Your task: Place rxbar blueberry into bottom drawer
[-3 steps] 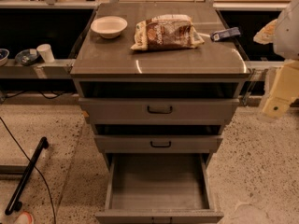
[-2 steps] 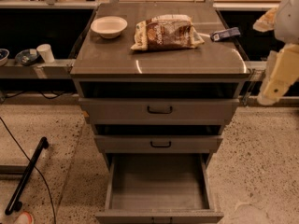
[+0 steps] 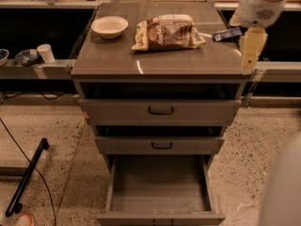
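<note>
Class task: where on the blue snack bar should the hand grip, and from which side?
Probably across the narrow width of the blue snack bar, mid-length, from above: it lies flat on the cabinet top, long side roughly left to right. The hand hangs just right of it.

One bar (image 3: 225,34), three drawers (image 3: 188,145) — one gripper (image 3: 249,62) (right)

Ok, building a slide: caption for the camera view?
Gripper hangs at the cabinet edge near the blue snack bar; bottom drawer stands open.
</note>
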Tool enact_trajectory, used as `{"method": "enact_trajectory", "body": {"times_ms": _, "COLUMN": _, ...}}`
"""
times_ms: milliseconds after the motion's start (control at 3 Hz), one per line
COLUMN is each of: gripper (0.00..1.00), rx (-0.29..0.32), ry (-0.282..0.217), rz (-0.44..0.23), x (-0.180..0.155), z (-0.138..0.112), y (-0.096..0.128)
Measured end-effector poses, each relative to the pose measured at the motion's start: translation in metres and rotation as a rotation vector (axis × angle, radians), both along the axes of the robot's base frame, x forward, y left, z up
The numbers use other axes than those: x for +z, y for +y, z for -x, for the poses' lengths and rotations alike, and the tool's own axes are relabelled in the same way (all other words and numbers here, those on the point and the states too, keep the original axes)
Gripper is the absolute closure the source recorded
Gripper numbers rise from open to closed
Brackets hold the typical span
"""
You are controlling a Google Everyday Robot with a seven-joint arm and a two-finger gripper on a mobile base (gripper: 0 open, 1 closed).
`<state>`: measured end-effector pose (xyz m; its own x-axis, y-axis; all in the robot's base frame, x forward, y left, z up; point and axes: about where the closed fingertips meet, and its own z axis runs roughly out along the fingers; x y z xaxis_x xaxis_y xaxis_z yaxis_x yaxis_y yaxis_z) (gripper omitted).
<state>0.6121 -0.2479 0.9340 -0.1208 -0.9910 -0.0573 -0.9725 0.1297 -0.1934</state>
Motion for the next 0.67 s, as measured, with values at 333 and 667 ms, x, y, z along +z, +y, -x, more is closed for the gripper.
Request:
{"method": "enact_trajectory", "body": {"times_ms": 333, "gripper": 0.00, "rx": 0.004, "ry": -0.060, "rz": 0.005, "x": 0.0037, "z": -0.0374, "y": 0.0019}}
{"method": "enact_trajectory", "body": {"times_ms": 667, "gripper": 0.00, "rx": 0.008, "ry": -0.079, "rz": 0.003, "x": 0.0015, "z": -0.0451, "y": 0.0044}}
